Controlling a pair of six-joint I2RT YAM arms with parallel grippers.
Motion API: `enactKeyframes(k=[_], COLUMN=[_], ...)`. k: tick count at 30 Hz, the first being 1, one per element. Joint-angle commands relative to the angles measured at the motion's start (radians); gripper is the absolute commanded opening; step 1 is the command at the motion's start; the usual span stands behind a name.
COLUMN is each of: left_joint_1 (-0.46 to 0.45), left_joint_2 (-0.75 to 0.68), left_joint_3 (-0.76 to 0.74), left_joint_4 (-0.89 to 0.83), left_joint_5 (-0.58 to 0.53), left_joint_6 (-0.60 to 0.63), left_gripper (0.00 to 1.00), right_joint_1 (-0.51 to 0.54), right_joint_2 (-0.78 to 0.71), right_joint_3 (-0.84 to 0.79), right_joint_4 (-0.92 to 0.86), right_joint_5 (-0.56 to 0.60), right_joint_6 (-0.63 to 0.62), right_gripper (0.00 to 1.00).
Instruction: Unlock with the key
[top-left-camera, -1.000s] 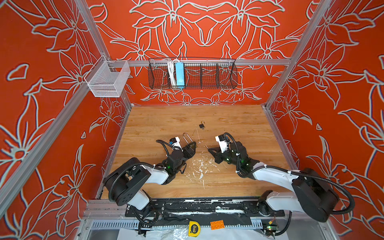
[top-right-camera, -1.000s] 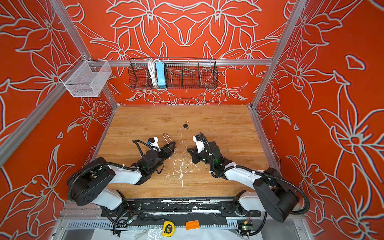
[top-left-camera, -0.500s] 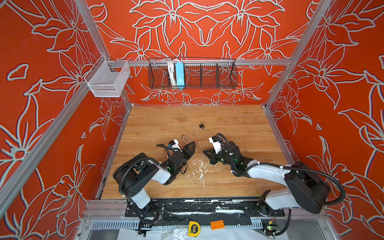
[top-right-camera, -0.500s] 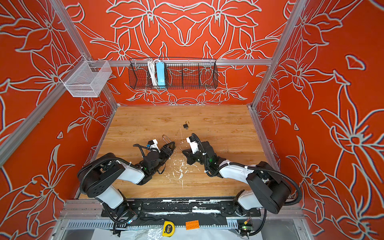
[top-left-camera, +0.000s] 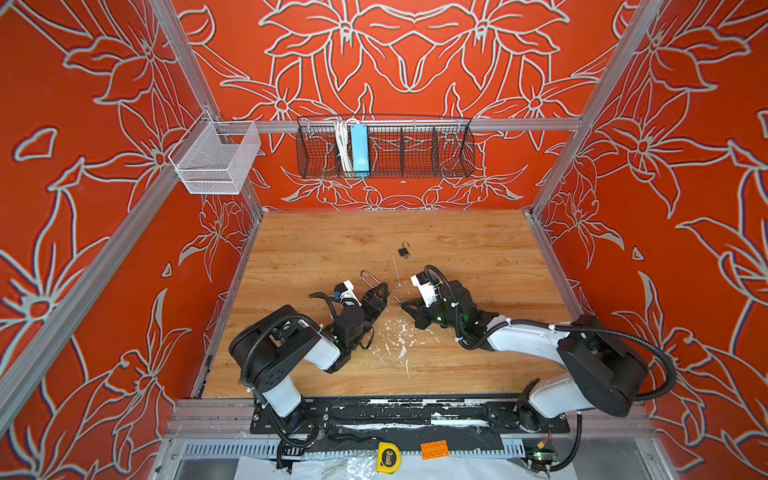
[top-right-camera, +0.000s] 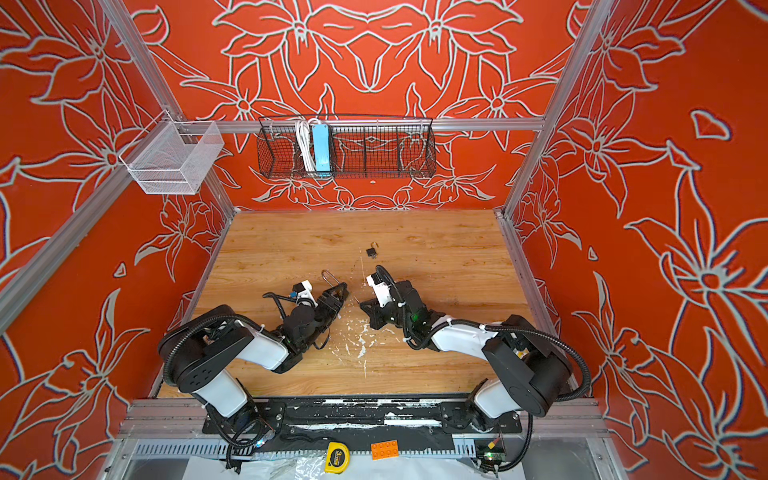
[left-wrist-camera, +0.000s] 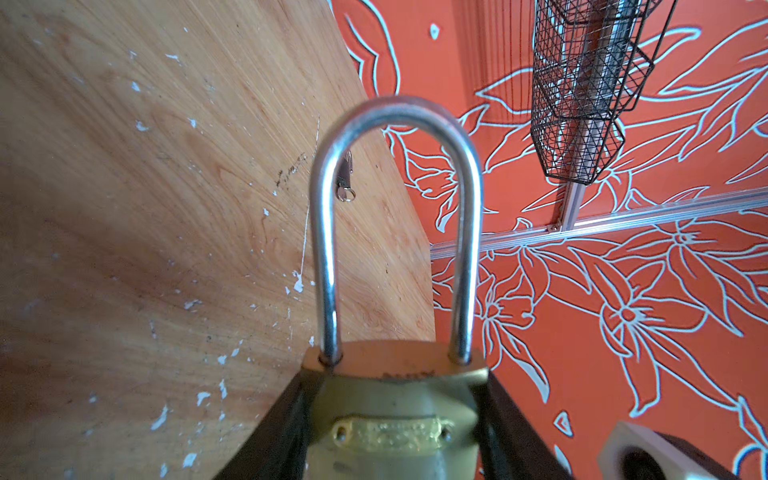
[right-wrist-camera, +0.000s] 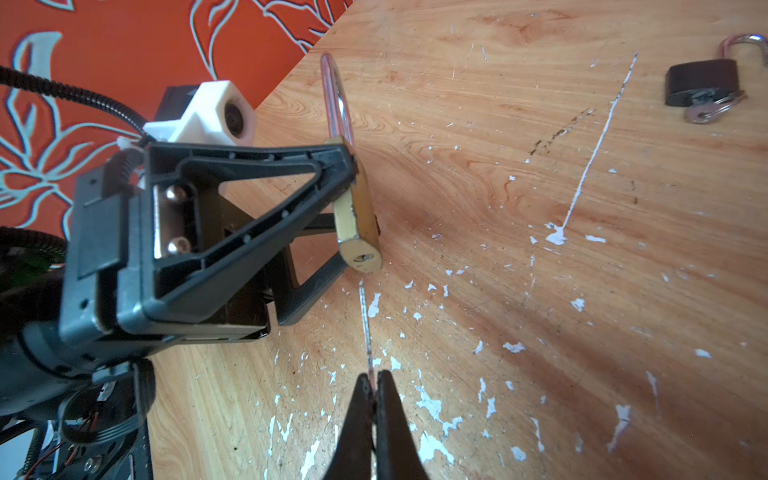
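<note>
Right wrist: R hand (right-wrist-camera: 374, 377) pinches key (right-wrist-camera: 365, 320), tip near padlock (right-wrist-camera: 360, 216) clamped in L hand (right-wrist-camera: 345, 212)

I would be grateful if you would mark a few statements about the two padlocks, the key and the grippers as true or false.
1. The left gripper holds the brass padlock by its body. True.
2. The right gripper is shut on the key. True.
3. The key's tip is already inside the keyhole. False: it lies short of the keyhole.
4. The brass padlock's shackle stands open. False: both legs sit in the body.
5. The small black padlock on the table has its shackle open. True.
</note>
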Motion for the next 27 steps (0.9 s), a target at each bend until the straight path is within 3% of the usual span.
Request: enactKeyframes(k=[1, 16, 27], left_joint_1=[0.001, 0.001, 0.001], left_joint_2=[-0.056, -0.242, -0.219], left_joint_3=[0.020, 0.092, 0.086], left_joint_4=[0.048, -0.334, -0.294], left_joint_5=[0.006, 0.034, 0.042], left_joint_6=[-0.026, 0.013, 0.001], left_gripper=[0.00, 0.00, 0.00], right_joint_1=[0.013, 0.021, 0.025], right_joint_2=[0.001, 0.017, -0.003], right_joint_3=[0.030, 0.042, 0.033], right_joint_4=[-0.016, -0.017, -0.017], right_joint_5=[-0.012, -0.023, -0.019], right_joint_6=[-0.024, -0.021, -0.024], right_gripper=[0.00, 0.00, 0.00])
